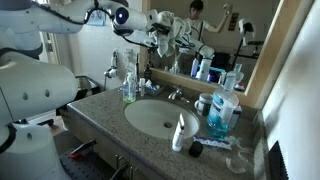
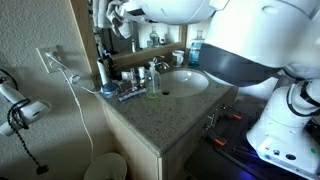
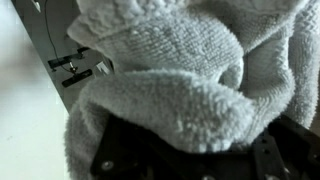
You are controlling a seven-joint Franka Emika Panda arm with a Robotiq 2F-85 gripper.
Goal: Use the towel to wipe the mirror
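Observation:
A fluffy grey-white towel (image 3: 190, 70) fills the wrist view, bunched over the dark jaws of my gripper (image 3: 198, 150), which is shut on it. In an exterior view the gripper (image 1: 154, 32) holds the towel (image 1: 163, 24) up against the wall mirror (image 1: 262, 30), above the back of the counter. In the other exterior view the gripper (image 2: 122, 18) is at the top, close to the mirror (image 2: 165, 35); the towel is hard to make out there.
A granite counter (image 1: 100, 115) holds a round sink (image 1: 160, 115) with a faucet (image 1: 176, 95). Around it stand a blue bottle (image 1: 222, 110), a white tube (image 1: 180, 132) and a green bottle (image 1: 130, 88). A hair dryer (image 2: 20, 105) hangs on the side wall.

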